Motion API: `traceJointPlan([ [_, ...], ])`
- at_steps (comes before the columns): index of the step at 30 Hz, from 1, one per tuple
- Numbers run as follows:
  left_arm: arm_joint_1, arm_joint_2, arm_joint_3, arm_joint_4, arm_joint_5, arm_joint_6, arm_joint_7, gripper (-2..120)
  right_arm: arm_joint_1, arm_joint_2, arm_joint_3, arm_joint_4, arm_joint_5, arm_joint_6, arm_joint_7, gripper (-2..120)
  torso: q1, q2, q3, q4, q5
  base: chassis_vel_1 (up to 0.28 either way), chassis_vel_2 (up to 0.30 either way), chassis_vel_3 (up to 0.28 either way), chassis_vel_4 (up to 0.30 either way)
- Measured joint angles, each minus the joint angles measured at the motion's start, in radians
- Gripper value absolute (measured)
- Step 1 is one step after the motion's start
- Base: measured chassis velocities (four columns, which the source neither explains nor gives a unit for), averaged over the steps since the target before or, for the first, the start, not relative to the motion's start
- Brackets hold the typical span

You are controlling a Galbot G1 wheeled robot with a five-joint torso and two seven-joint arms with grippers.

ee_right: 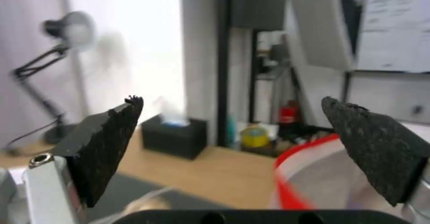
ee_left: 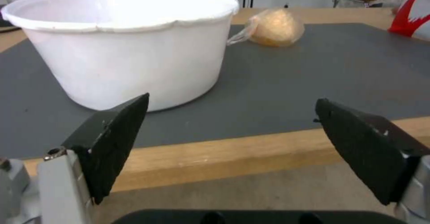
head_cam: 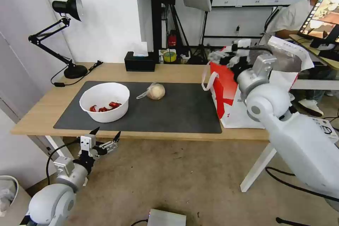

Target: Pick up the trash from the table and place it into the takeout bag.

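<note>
On the table (head_cam: 176,72), a white bowl (head_cam: 104,101) with red scraps sits at the left of the dark mat (head_cam: 176,113). A tan ball wrapped in clear plastic (head_cam: 155,91) lies near the mat's middle. The takeout bag (head_cam: 226,95) stands open at the table's right end. My left gripper (head_cam: 106,137) hangs open just off the table's front edge, facing the bowl (ee_left: 130,46) and the ball (ee_left: 275,27), with nothing between its fingers (ee_left: 112,143). My right gripper (head_cam: 220,58) hovers open and empty above the bag's rim (ee_right: 304,170).
A black tissue box (head_cam: 139,61) stands at the table's back edge, and a black desk lamp (head_cam: 67,35) at the back left corner. A person sits at a desk behind the bag. Bare floor lies in front of the table.
</note>
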Motion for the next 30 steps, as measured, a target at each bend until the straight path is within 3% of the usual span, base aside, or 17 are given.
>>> traceJointPlan([
  [6,-0.014,0.002,0.008,-0.001,-0.001,-0.001,0.000,100,-0.214,-0.066,0.080,0.099,0.025,0.005,-0.069,100,0.000,0.000,0.000,-0.0007,0.0005,0.000,0.000,0.000,0.000],
  [15,-0.011,0.000,0.003,-0.009,-0.001,-0.002,0.000,100,-0.422,-0.086,0.153,0.157,0.013,0.023,-0.083,100,0.000,0.000,0.000,-0.0002,0.0002,0.000,0.000,0.000,0.000],
  [23,-0.010,0.000,0.005,-0.007,-0.002,-0.004,0.000,100,-0.698,-0.007,0.215,0.128,-0.144,0.136,-0.132,100,0.000,0.000,0.000,-0.0003,0.0002,0.000,0.000,0.000,0.000],
  [30,-0.007,0.006,0.001,-0.006,-0.003,-0.006,0.001,100,-0.767,0.047,0.217,0.094,-0.228,0.220,-0.138,100,0.000,0.000,0.000,-0.0003,0.0003,0.000,0.000,0.000,0.000],
])
